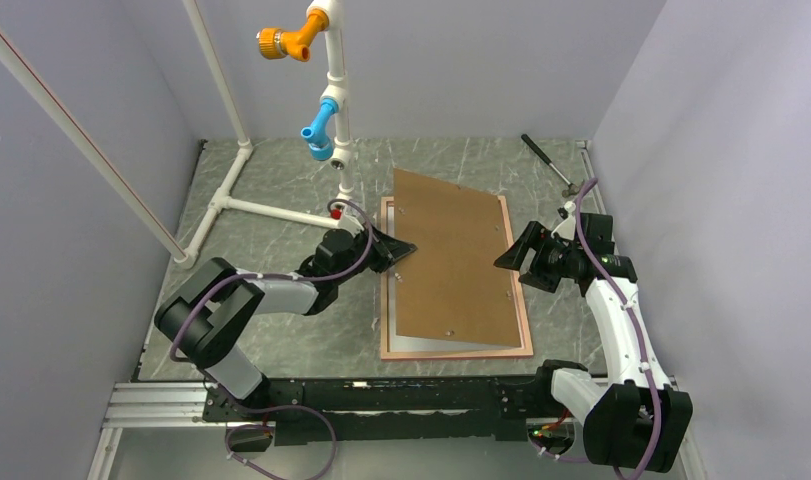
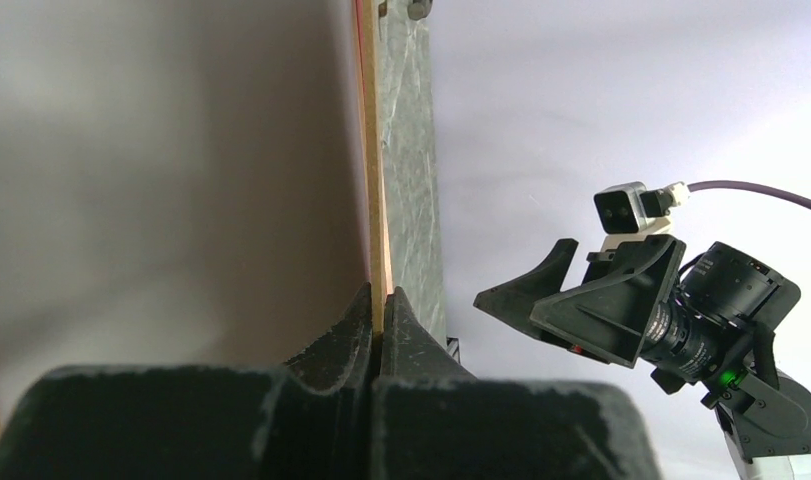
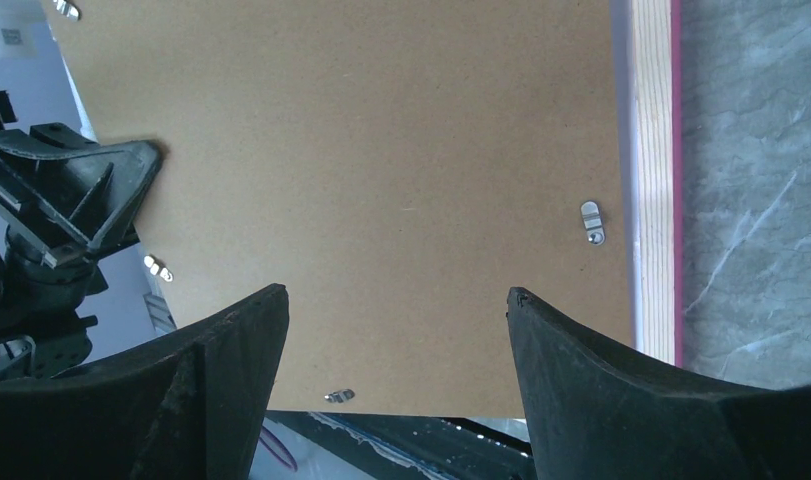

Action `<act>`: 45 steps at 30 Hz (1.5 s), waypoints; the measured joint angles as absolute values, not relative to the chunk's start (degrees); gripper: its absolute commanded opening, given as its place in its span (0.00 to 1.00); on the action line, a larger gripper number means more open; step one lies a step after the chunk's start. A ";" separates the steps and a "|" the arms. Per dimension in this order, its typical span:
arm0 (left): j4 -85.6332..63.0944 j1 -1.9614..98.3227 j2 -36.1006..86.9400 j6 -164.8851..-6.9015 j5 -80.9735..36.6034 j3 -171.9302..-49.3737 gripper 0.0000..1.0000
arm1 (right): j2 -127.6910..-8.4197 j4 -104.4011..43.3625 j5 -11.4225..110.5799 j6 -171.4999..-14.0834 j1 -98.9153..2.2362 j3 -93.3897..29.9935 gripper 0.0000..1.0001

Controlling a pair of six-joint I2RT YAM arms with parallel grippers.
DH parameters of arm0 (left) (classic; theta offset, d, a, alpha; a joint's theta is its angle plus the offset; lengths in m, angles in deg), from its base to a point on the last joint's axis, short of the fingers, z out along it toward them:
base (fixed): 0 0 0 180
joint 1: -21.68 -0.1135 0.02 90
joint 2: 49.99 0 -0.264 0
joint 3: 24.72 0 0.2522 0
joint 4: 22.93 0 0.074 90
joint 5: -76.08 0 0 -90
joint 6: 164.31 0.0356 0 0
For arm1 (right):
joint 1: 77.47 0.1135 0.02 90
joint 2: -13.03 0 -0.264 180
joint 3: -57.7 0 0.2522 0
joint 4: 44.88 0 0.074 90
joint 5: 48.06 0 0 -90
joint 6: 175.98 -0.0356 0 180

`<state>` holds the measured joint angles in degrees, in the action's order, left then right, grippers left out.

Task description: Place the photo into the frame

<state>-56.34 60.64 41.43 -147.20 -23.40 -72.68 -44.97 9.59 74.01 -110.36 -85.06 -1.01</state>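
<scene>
Grip first: my left end effector (image 1: 409, 248) is pressed together on the left edge of the brown hardboard backing panel (image 1: 451, 260), about halfway along its length. My right end effector (image 1: 508, 256) is spread wide and holds nothing. It hovers just off the panel's right edge, facing the left one across the board.

Below both lies the frame (image 1: 461, 352), back up on the middle of the bench (image 1: 291, 175), its long axis running from the near edge toward the far edge. The panel sits over it askew. Its long axis is turned a little off the frame's, and its far-left corner pokes past the frame's far rail. I judge the side I am pinching to be lifted.

At the frame's near rail a pale sheet (image 1: 416, 343) shows inside the opening, under the panel. It may be the photo lying white back up, or it may be glazing; I cannot tell. No sunset face shows anywhere. Whatever comes next turns on squaring the panel to the frame, and my left arm already has it.

Count: one frame, one panel, one pale sheet, and four metal turn clips (image 3: 591, 222) seen from my right wrist. Farther off stand one white pipe stand (image 1: 336, 90) toward the far-left corner and one hammer-like tool (image 1: 551, 165) at the far-right corner.
</scene>
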 measured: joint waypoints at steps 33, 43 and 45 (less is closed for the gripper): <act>-52.23 60.51 42.83 -149.14 -24.08 -73.22 0.00 | -44.97 9.57 74.03 -110.42 -85.17 -1.01 0.81; -49.90 60.62 43.44 -147.85 -25.08 -76.46 0.00 | -44.97 9.55 74.03 -110.42 -85.21 -1.01 0.81; -49.74 60.68 44.07 -147.50 -25.45 -77.16 0.00 | -44.97 9.55 74.03 -110.42 -85.21 -1.01 0.81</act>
